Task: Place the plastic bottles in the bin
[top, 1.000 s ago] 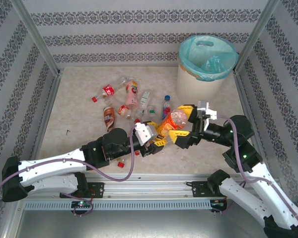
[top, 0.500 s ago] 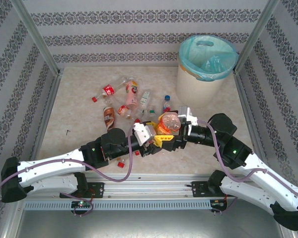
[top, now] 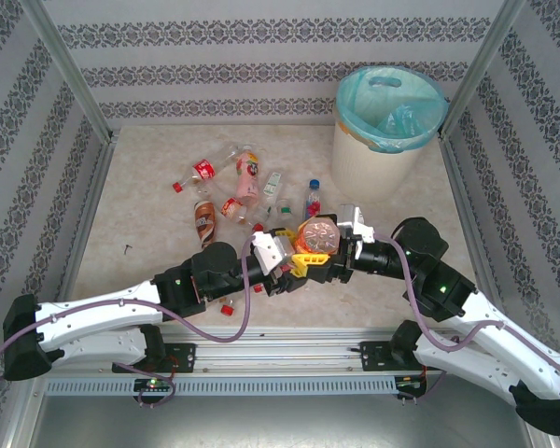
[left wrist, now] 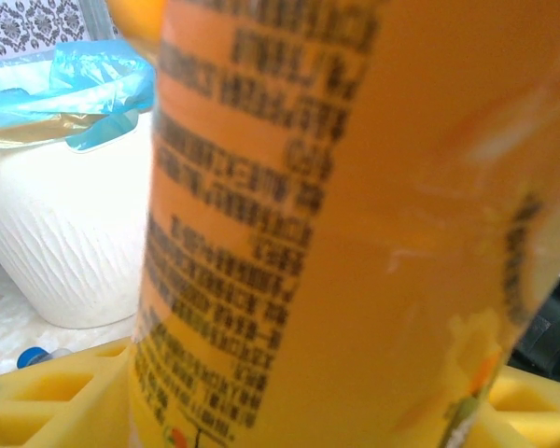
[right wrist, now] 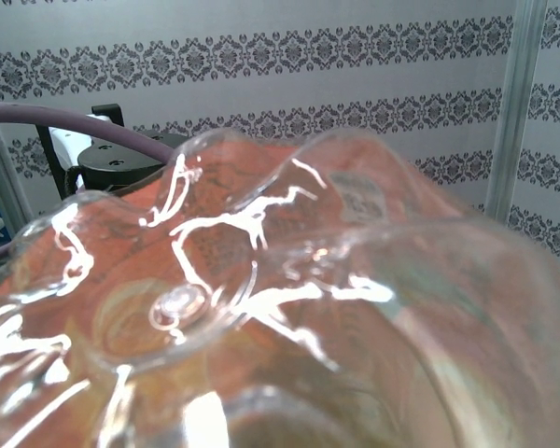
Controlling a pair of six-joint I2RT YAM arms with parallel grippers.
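While the right gripper (top: 325, 245) is clamping the orange-label bottle (top: 315, 234), the left gripper (top: 296, 245) is straddling it too. I'm not seeing whether the left one's actually squeezing.

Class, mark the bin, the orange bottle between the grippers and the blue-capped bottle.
bin (top: 371, 166): top view, white side wall.
orange bottle (top: 315, 234): top view, upturned clear base.
blue-capped bottle (top: 311, 198): top view, its body.

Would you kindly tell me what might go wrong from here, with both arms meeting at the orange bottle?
1. The left tool and right tool crowd the same orange bottle. Their fingers may collide, or the bottle may slip if one lets go before the other grips firmly.
2. A dropped bottle would probably land on the table near the loose bottles, well short of the bin.
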